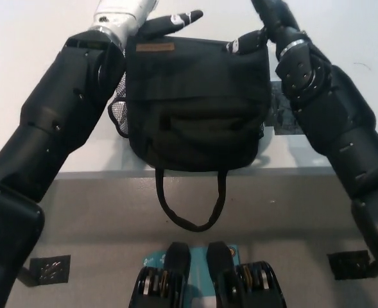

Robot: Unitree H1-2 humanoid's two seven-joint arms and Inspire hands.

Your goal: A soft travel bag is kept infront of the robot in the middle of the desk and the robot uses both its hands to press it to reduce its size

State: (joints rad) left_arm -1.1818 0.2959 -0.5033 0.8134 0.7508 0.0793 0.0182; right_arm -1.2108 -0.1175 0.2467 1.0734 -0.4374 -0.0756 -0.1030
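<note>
Head view only. The bag (pixel 198 106) — black, soft — lies flat in the middle of the desk (pixel 22 38), its near edge reaching the desk's front edge. A brown label (pixel 155 47) sits at its far-left corner. Mesh side pocket (pixel 120 102) on the left side of the bag. A carry strap (pixel 190 202) loops down from the near edge and hangs over the front of the desk.

Left hand (pixel 166 22): at the far-left corner of the bag, just beyond the label. Thumb pointing toward picture right, fingers pointing away, out of view past the top edge; grasping nothing. It is still moving, in the air above the bag's far edge. The left arm runs along the bag's left side, close against the mesh pocket.

Right hand (pixel 246 42): at the far-right corner of the bag, over its top edge, pointing away, with only the thumb toward picture left. It is dark against the dark fabric — released, not clenched. The right arm comes down along the bag's right side.

A dark patch of tape (pixel 280 109) on the desk shows just beside the bag's right edge, partly under the right arm.
</note>
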